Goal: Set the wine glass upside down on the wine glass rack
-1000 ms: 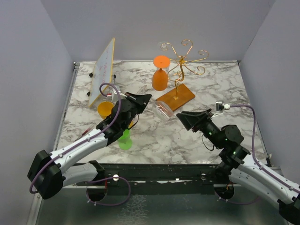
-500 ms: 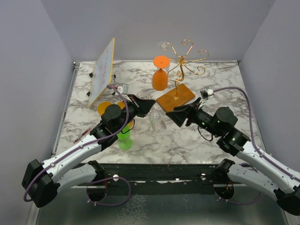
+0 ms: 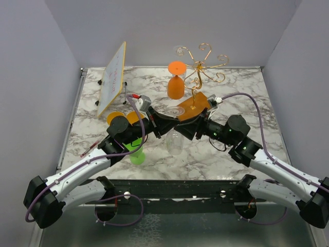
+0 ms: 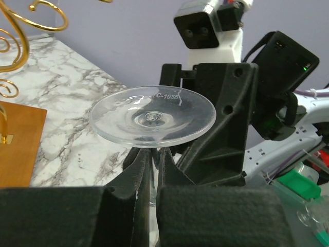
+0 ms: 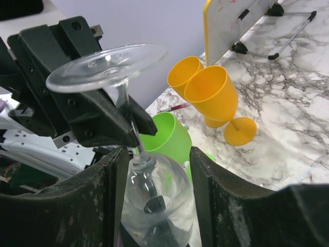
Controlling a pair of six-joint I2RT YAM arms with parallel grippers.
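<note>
The clear wine glass (image 3: 175, 143) hangs upside down above the table, foot up and bowl down. My left gripper (image 3: 168, 125) is shut on its stem just under the foot (image 4: 152, 116), as the left wrist view (image 4: 153, 155) shows. My right gripper (image 3: 188, 128) is open, its fingers on either side of the bowl (image 5: 157, 200), with a gap on the right side. The wine glass rack (image 3: 201, 63), gold wire curls on a brown wooden base (image 3: 195, 106), stands behind the grippers. Its curls (image 4: 20, 31) show at the left of the left wrist view.
An orange glass (image 3: 176, 81) hangs upside down from the left side of the rack. A tilted whiteboard (image 3: 112, 77) stands at the back left. Two yellow-orange cups (image 5: 211, 95) and a green cup (image 3: 136, 150) sit under my left arm. A pen (image 3: 90, 149) lies at the left.
My left gripper has turned the glass from lying tilted to hanging foot up and carried it right. My right gripper has moved left and closed in around the bowl.
</note>
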